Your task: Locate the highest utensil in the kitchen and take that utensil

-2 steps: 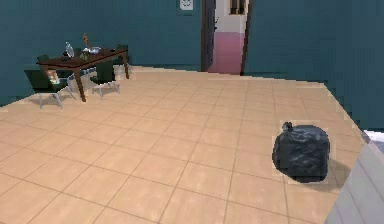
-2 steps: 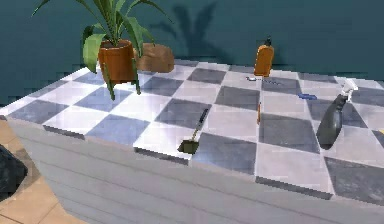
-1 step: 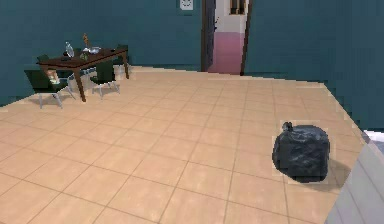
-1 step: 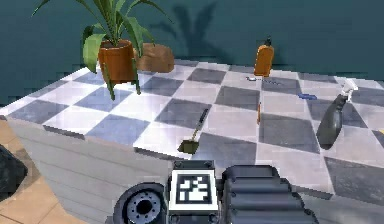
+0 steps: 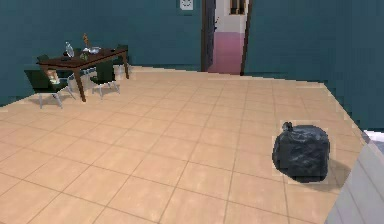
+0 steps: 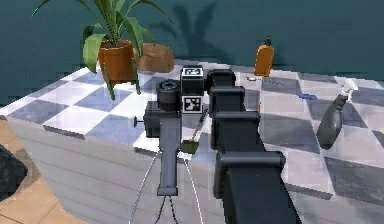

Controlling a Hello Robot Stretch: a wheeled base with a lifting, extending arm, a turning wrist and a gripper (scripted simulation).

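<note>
Gripper at checkered counter sideways; dark bag ahead.

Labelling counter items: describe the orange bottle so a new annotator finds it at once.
In the arm side view, find the checkered countertop with the potted plant. Right of the plant, at the counter's far edge, stands the orange bottle. It alone is orange; the nearer grey spray bottle sits further right.

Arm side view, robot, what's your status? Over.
Gripper at counter edge, can't tell if holding. Small dark thing by arm, maybe utensil. Plant, orange bottle, spray bottle stand aside.
</note>
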